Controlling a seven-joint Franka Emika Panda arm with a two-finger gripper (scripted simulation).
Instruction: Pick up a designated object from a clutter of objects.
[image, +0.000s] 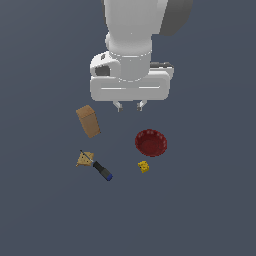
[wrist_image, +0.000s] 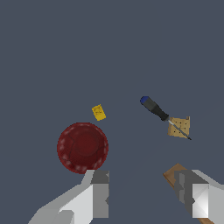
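Arm vertical, wrist pointing down; tool (image: 129, 105) fingers apart, holding nothing.

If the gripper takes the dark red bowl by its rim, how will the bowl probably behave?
The dark red bowl looks rigid, so it should probably keep its shape. Its round rim may let it pivot or tilt between the fingers when pinched at one side. It sits upright and wide, apart from the yellow cube, so a push would likely slide it, not tip it.

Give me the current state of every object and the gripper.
Gripper: open, empty, raised above the clutter.
Dark red bowl: upright, ungrasped.
Tan box: resting alone.
Yellow cube: beside the bowl, apart.
Screwdriver: lying flat, shaft across the small tan block.
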